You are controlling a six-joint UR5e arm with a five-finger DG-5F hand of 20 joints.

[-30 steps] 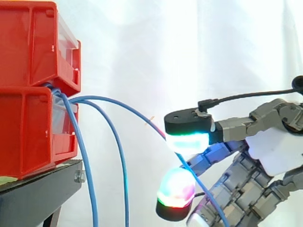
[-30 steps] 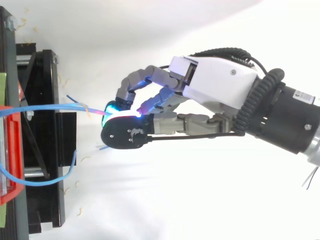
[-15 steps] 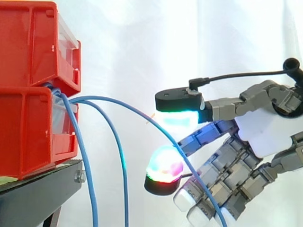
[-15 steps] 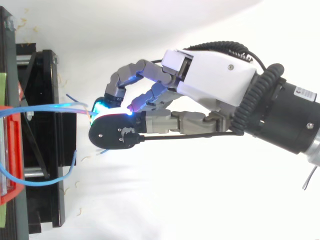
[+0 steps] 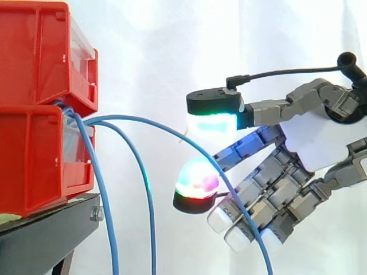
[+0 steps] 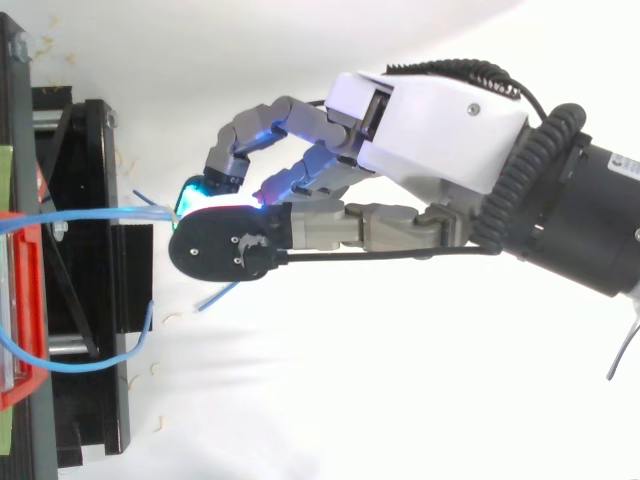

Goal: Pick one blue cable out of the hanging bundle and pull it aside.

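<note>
Several blue cables come out between two stacked red bins (image 5: 40,103). Two of them (image 5: 148,200) hang down near the bins. The third blue cable (image 5: 166,129) arcs right, passes between the hand's glowing thumb pad (image 5: 213,123) and a curled finger's red-green pad (image 5: 196,180), then drops away below. It lies across that lower pad with the thumb just above it. The hand (image 5: 321,143) reaches in from the right, its other fingers stretched down and left. From above, the hand (image 6: 430,110) meets the same cable (image 6: 100,215) close to the stand.
The bins rest on a black stand (image 5: 46,229), also seen as a black frame (image 6: 90,280) from above. A white curtain is behind everything. One loose cable loop (image 6: 80,365) curves beside the stand at lower left.
The hand has moved left toward the bins and upward, lifting the caught cable a little. Its other fingers have kept about the same shape.
</note>
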